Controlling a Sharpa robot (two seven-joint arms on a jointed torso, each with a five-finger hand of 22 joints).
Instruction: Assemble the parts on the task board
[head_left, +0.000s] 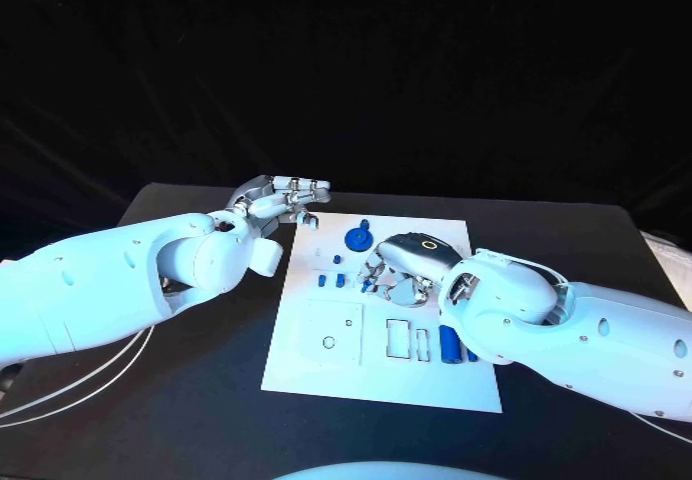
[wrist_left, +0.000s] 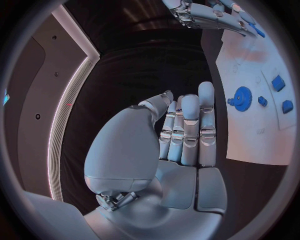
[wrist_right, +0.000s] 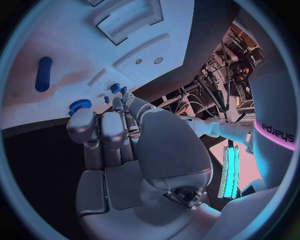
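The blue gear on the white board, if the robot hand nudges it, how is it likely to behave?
The blue gear lies flat on the task board, so it would probably slide rather than roll. It looks like small moulded plastic, likely stiff and light. The board's smooth surface may let it skid easily.

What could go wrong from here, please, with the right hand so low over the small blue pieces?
1. The right hand hangs over the blue pieces in the middle of the white board; its fingers could knock them aside.
2. In the head view it hides the pieces under it, so a grasp may miss.
3. The blue gear lies close by and could get nudged.
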